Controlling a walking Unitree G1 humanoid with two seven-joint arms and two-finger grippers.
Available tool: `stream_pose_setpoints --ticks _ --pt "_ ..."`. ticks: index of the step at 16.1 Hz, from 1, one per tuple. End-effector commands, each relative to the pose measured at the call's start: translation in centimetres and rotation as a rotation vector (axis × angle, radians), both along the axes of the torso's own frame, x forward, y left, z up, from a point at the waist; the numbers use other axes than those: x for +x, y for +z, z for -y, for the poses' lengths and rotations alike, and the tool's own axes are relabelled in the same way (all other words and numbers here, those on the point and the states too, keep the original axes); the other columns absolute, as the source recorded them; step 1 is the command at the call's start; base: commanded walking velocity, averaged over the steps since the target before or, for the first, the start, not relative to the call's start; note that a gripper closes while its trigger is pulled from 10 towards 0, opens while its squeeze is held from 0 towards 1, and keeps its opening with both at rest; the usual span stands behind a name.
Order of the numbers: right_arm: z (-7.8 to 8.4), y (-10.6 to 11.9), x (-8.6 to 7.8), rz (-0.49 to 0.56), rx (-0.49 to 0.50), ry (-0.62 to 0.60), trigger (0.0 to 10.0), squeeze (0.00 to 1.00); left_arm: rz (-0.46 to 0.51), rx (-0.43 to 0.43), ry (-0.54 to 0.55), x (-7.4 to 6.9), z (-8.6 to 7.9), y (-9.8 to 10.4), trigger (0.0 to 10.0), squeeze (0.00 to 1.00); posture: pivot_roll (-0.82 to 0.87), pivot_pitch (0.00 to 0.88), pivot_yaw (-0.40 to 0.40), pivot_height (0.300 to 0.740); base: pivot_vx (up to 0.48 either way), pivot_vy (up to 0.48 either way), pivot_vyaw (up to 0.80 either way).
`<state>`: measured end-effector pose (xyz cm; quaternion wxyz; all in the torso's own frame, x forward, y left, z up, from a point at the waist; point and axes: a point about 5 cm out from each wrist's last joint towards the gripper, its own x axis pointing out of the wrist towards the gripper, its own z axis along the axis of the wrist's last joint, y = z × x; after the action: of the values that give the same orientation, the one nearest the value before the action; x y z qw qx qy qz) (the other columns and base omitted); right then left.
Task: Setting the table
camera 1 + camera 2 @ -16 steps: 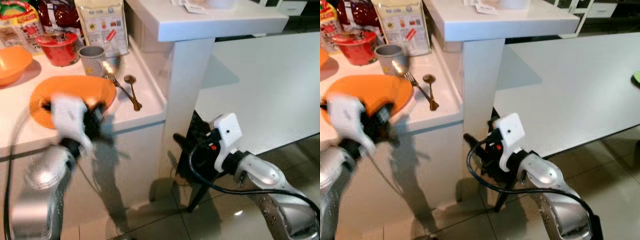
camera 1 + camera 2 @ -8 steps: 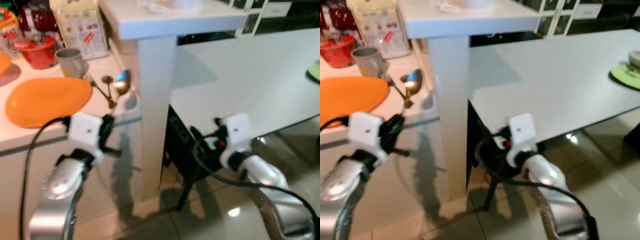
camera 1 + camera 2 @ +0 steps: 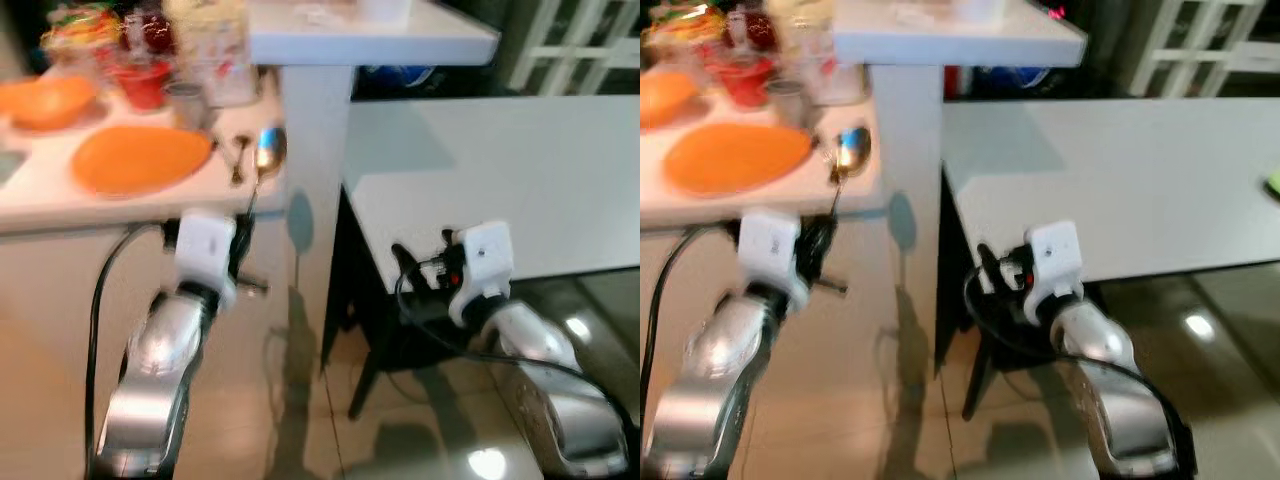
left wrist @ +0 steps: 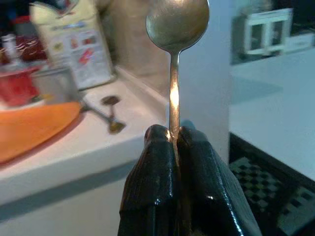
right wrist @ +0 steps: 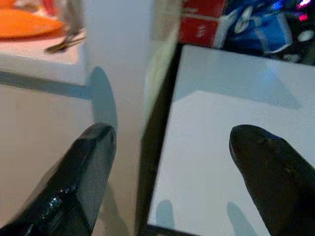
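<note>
My left gripper (image 4: 171,135) is shut on the handle of a metal spoon (image 4: 176,29), whose bowl points up; in the eye view the spoon (image 3: 266,152) stands in front of the counter's edge, above the left gripper (image 3: 244,222). An orange plate (image 3: 140,158) lies on the white counter (image 3: 60,195), with another spoon and a fork (image 3: 238,160) beside it. My right gripper (image 5: 170,142) is open and holds nothing, just above the grey dining table (image 3: 500,170), near its front left corner.
An orange bowl (image 3: 45,100), a red cup (image 3: 143,82), a metal cup (image 3: 187,100) and food packets (image 3: 215,45) stand at the back of the counter. A white pillar (image 3: 312,170) with a shelf on top separates counter and table. Glossy tiled floor (image 3: 300,420) lies below.
The camera has swung and the view has pulled back from the counter. My left gripper has carried the spoon off the counter and holds it upright; the right arm stays by the table.
</note>
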<state>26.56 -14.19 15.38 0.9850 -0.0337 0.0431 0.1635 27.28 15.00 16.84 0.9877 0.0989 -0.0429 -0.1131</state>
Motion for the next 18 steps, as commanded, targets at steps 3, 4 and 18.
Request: stream_pose_setpoints --ticks 3,4,18 --pt "1.3 0.5 0.9 0.041 -0.014 -0.095 10.0 0.0 -0.035 0.03 0.02 1.5 0.6 -0.9 10.0 0.0 -0.01 0.006 0.004 0.74 0.0 -0.45 0.8" --pt "1.7 0.6 1.0 0.05 -0.017 -0.135 10.0 0.0 -0.041 0.008 0.027 2.3 0.8 -0.8 10.0 0.0 -0.01 0.003 0.006 0.74 0.0 -0.446 0.8" --pt "2.2 0.4 1.2 0.051 0.015 -0.241 10.0 0.0 -0.019 0.003 0.021 3.4 1.7 -1.1 10.0 0.0 -0.04 0.0 0.016 0.74 0.0 -0.467 0.51"
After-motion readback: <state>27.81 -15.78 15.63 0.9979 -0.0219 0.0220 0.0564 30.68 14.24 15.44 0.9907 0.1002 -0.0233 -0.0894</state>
